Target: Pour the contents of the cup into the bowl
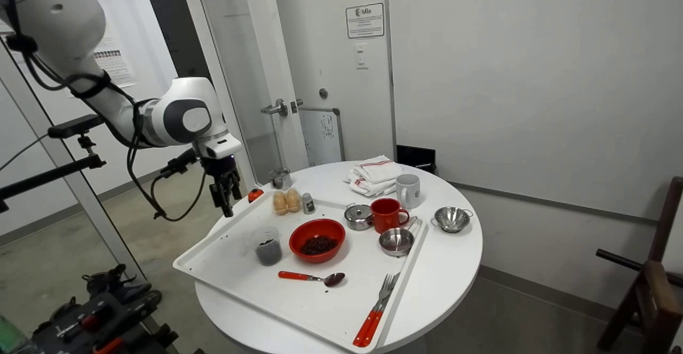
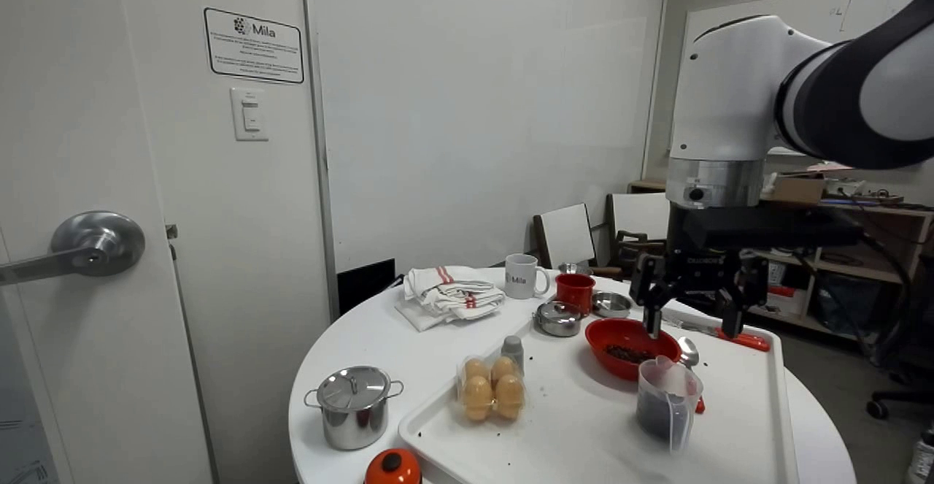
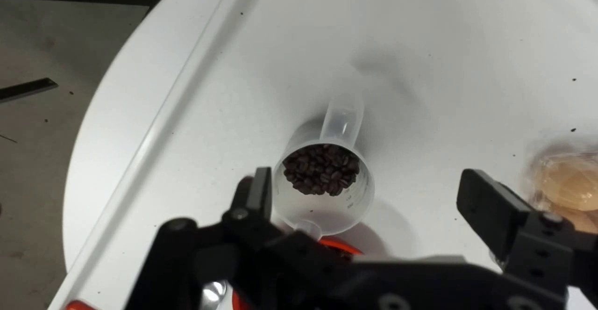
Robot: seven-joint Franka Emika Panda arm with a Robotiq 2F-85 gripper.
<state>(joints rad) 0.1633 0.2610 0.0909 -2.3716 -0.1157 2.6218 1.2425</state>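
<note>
The cup [image 2: 665, 409] stands below the wide-spread claw [image 2: 692, 327], apparently off to one side.

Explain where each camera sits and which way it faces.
Exterior view: nearer the eggs, looking across the table; arm and gripper at picture right.
Exterior view: nearer the fork, looking down across the table; arm and gripper at picture left.
Wrist view: at arm's end, looking down at the measuring cup; gripper fingers show.
Both exterior views share the red bowl and Mila sign.
</note>
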